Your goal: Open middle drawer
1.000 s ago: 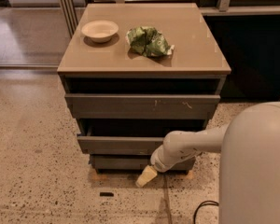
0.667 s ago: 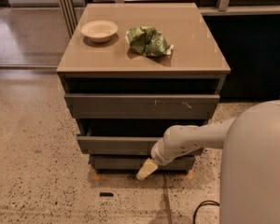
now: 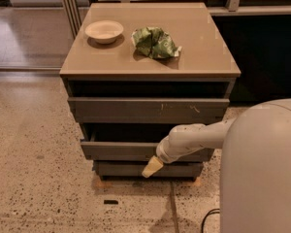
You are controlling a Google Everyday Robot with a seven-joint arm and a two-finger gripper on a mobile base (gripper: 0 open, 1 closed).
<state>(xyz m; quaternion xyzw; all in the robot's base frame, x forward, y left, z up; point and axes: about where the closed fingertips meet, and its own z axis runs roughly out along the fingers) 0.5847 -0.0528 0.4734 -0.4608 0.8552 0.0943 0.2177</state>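
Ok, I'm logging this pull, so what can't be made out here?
Camera view:
Middle drawer interior: lost in shadow under the top drawer front.
Its front's right end: covered by the arm.
Gripper, low before the bottom front: contact with the drawer unclear.

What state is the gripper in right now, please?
Gripper: open or shut cannot be told; it sits just below the front of the middle drawer.
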